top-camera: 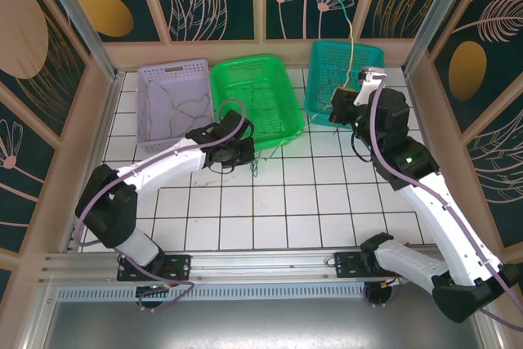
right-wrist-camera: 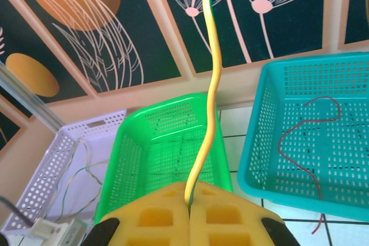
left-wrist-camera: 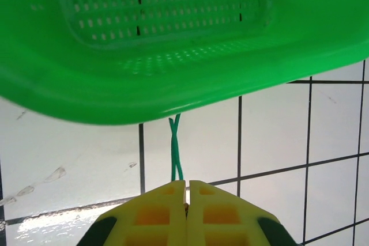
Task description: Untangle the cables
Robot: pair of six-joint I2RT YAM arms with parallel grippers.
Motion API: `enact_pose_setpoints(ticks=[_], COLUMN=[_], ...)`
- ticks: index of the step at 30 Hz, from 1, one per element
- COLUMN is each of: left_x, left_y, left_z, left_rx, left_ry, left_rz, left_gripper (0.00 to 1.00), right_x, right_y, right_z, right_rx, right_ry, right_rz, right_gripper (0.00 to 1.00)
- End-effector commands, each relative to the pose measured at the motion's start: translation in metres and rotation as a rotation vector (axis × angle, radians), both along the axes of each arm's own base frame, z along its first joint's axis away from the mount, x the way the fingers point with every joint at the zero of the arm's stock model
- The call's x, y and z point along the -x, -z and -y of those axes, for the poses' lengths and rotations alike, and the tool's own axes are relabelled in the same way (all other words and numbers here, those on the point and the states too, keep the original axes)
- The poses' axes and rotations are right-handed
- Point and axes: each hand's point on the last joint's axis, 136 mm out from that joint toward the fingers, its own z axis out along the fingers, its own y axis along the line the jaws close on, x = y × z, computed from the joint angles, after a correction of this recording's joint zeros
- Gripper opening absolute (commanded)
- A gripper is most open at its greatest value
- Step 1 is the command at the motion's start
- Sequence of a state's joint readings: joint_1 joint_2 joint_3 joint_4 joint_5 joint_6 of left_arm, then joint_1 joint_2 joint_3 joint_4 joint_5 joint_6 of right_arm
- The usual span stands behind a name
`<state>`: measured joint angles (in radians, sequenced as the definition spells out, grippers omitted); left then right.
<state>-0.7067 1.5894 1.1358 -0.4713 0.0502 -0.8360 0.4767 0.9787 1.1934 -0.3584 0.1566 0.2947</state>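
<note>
- Left tool: the fingers are pressed together on the green cable. Just ahead of the fingertips you see two thin green strands crossing once. They hang in front of the green basket, low over the tiled worktop.
- Right tool: clamped on the yellow cable, which rises straight up from the fingertips in a gentle wave. A darker green strand seems to run alongside near its top.
- Reddish-brown cable: a loose curl in the teal basket, ahead and to the right of the right tool.
- Pale cables: a few fine loops in the lilac basket, ahead and to the left of the right tool.
- Handling, as a judgement: all are very light, thin and smooth-jacketed, so expect slip unless you pinch squarely.
- The yellow one stands above its grip, so it has some spring. It should hold kinks rather than drape.
- Take hold close to a free end or just beside a crossing, not mid-loop.
- Draw slowly. The basket perforations and rims look likely to snag a strand.
</note>
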Motion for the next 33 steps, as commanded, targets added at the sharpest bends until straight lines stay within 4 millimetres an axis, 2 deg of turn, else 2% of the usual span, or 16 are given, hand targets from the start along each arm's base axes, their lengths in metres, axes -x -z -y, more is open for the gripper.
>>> enact_pose_setpoints(ticks=[1, 6, 9, 10, 14, 17, 20, 23, 25, 28, 33], left_x=[0.019, 0.026, 0.026, 0.032, 0.037, 0.041, 0.044, 0.044, 0.042, 0.036, 0.026], left_y=[0.034, 0.047, 0.048, 0.055, 0.061, 0.064, 0.062, 0.057, 0.052, 0.04, 0.015], left_z=[-0.047, -0.063, -0.066, -0.071, -0.074, -0.072, -0.067, -0.063, -0.06, -0.061, -0.067], left_rx=[-0.163, -0.171, -0.172, -0.184, -0.182, -0.139, -0.072, 0.01, 0.066, 0.092, 0.076], left_ry=[-0.068, -0.094, -0.099, -0.102, -0.114, -0.136, -0.185, -0.248, -0.278, -0.299, -0.328], left_rz=[-0.083, -0.111, -0.109, -0.125, -0.139, -0.154, -0.169, -0.183, -0.182, -0.155, -0.099], left_gripper=[0.0, 0.0, 0.0, 0.0, 0.0, 0.0, 0.0, 0.3, 0.44, 0.5, 0.61], right_x=[0.007, 0.006, 0.005, 0.005, 0.004, 0.003, -0.001, -0.001, -0.002, -0.005, -0.007], right_y=[-0.063, -0.069, -0.07, -0.073, -0.077, -0.08, -0.073, -0.064, -0.056, -0.044, -0.036], right_z=[0.034, 0.041, 0.046, 0.048, 0.051, 0.045, 0.034, 0.017, 0.007, -0.004, -0.007], right_rx=[-0.108, -0.145, -0.163, -0.169, -0.187, -0.19, -0.192, -0.199, -0.189, -0.146, -0.014], right_ry=[0.111, 0.099, 0.105, 0.109, 0.118, 0.085, 0.03, -0.049, -0.093, -0.123, -0.097], right_rz=[0.188, 0.201, 0.204, 0.209, 0.218, 0.222, 0.197, 0.166, 0.139, 0.099, 0.089], right_gripper=[0.0, 0.0, 0.0, 0.0, 0.0, 0.0, 0.0, 0.0, 0.0, 0.0, 0.0])
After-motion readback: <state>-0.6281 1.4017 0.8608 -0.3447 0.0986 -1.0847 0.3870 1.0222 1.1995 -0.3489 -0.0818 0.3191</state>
